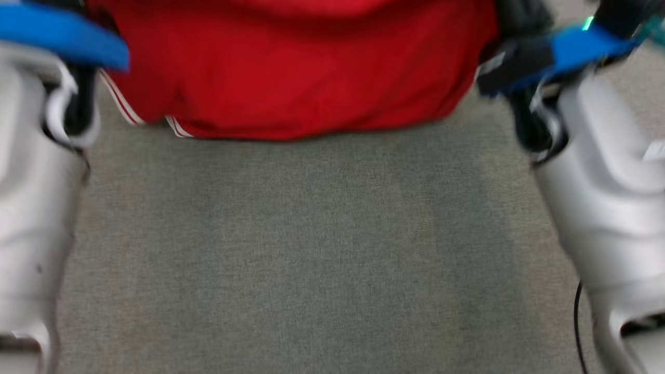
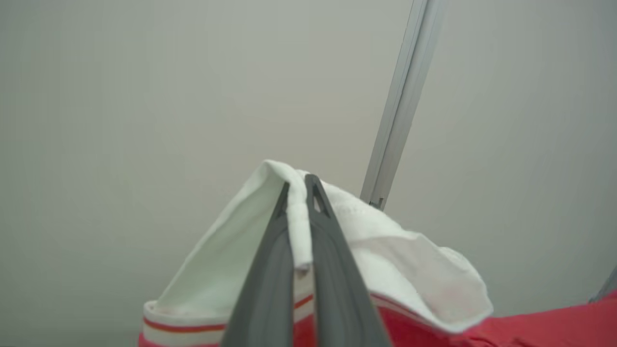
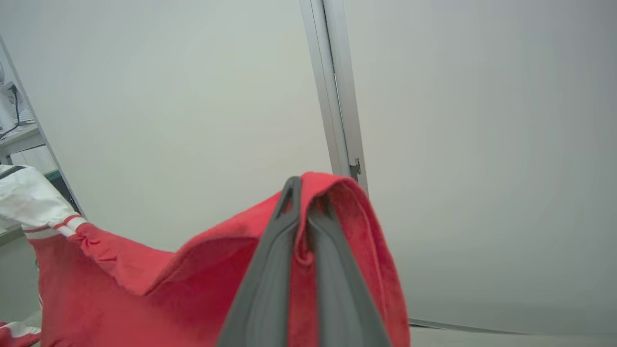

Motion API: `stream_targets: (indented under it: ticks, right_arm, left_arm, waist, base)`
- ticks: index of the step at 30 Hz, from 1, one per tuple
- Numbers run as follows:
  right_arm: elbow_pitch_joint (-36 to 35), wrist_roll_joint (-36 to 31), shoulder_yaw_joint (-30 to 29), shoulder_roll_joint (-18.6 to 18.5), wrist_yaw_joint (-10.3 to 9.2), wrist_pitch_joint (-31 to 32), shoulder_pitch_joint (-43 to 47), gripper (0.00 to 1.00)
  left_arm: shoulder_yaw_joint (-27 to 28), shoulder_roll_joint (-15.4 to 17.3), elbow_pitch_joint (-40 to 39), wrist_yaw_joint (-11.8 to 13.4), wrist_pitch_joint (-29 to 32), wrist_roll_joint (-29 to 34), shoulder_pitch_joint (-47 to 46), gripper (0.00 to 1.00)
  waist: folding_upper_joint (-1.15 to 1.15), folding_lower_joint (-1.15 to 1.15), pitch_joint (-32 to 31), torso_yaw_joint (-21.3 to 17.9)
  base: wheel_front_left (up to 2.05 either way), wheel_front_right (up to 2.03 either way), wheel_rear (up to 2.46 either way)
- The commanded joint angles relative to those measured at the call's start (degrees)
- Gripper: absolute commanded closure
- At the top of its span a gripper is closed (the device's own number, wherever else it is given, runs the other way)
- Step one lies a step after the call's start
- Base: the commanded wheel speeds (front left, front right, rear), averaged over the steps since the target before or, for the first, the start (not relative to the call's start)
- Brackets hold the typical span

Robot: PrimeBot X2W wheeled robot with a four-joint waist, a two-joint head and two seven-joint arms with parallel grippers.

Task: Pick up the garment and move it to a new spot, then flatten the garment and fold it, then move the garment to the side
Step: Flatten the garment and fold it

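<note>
Garment (image 1: 291, 67) of red fabric with white striped trim hangs between both arms above a grey woven surface (image 1: 311, 249). The left gripper (image 2: 297, 185) is clamped on its white cuff, the right gripper (image 3: 306, 193) on a red edge.

Grey-green cloth surface (image 1: 322, 249): flat, woven, faintly banded. At its far part: red garment (image 1: 291, 67), white-striped trim at the hem; whether the hem touches the cloth cannot be told.

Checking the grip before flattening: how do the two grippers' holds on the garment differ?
The left gripper pinches white, stripe-trimmed cloth; the right gripper pinches plain red. The left holds a thin rolled edge; the right has cloth draped over its tip. Both grip the garment.
</note>
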Motion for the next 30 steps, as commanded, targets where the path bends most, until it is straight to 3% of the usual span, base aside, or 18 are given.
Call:
stream_targets:
  ticks: [1,11,18,22,27,30]
  right_arm:
    - [1.0,0.1,0.1,-0.6,0.03,0.0,-3.2,1.0]
    - [14.8,4.5,-0.5,-2.5,0.03,0.0,-32.0,1.0]
    - [18.7,5.1,-0.4,-3.6,0.03,0.0,-42.2,1.0]
    - [18.8,5.3,1.2,-3.8,0.03,0.0,-41.8,1.0]
    - [18.0,6.8,3.4,-3.4,0.03,0.0,-35.3,1.0]
    - [16.8,8.1,4.4,-3.1,0.03,0.0,-29.2,1.0]
  left_arm:
    - [-0.1,0.4,0.7,-0.1,0.1,-0.3,-3.4,1.0]
    - [-4.4,-0.7,9.5,-0.1,1.1,-3.4,-33.4,1.0]
    - [-8.0,-2.9,13.6,-0.1,-0.6,-5.6,-46.3,1.0]
    - [-11.0,-3.1,13.5,-0.1,-1.6,-7.1,-46.0,1.0]
    - [-15.2,-1.5,12.4,-0.1,-2.2,-7.9,-38.7,1.0]
    - [-13.7,-0.2,9.6,-0.1,-2.3,-8.4,-31.9,1.0]
  waist:
    - [-0.03,-0.03,2.5,1.5]
    - [-0.03,-0.03,8.3,1.3]
    - [-0.03,-0.03,9.8,1.4]
    - [-0.03,-0.03,10.5,1.8]
    - [-0.03,-0.03,10.8,1.6]
    - [-0.03,-0.03,10.4,1.4]
  base:
    - [0.0,0.0,0.0]
    - [0.0,0.0,0.0]
    - [0.0,0.0,0.0]
    - [0.0,0.0,0.0]
    - [0.0,0.0,0.0]
    - [0.0,0.0,0.0]
